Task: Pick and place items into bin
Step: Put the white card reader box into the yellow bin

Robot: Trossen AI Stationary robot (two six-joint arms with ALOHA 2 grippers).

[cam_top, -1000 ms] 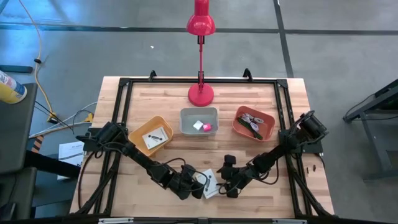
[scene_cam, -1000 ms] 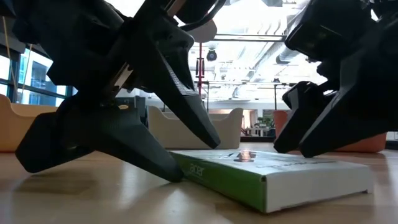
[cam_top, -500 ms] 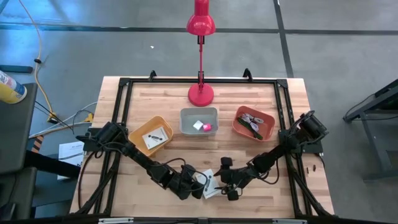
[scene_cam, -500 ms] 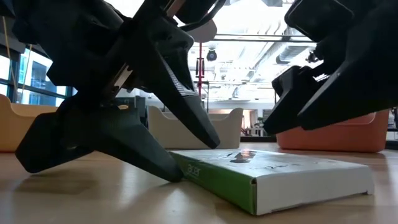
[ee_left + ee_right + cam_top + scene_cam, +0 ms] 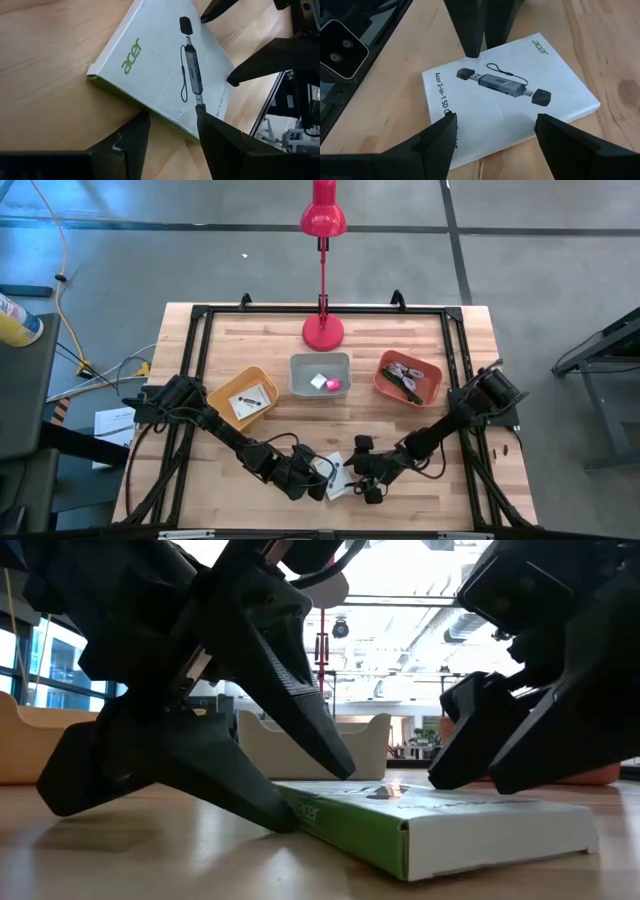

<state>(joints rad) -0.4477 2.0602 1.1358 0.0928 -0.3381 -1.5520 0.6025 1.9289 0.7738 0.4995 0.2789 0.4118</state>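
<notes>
The left tool [image 5: 318, 482] sits low at the lower centre of the high view, its two dark wedge-shaped fingers [image 5: 135, 140] spread apart and planted at one edge of a flat white box [image 5: 165, 65]; one fingertip overlaps the box edge, the other rests on the table [image 5: 400, 330] beside it, and nothing is pinched. The right tool [image 5: 362, 473] faces it from the opposite side, fingers [image 5: 440, 140] also spread wide, straddling the near edge of the same box without closing on it. The box is a thin cardboard carton, matte white on top with green side walls, green lettering and a printed picture of a card reader; it lies flat on the pale, grained wooden table between the two tools. Both arms reach in low from the table's left and right sides, elbows bent, wrists angled down toward the carton. Three bins stand in the middle of the high view: an orange bin [image 5: 243, 399] holding a white card, a grey bin [image 5: 320, 374] with a pink cube [image 5: 334, 385] and a white cube [image 5: 318, 381], and a rust-orange bin [image 5: 408, 377] with mixed small items.
</notes>
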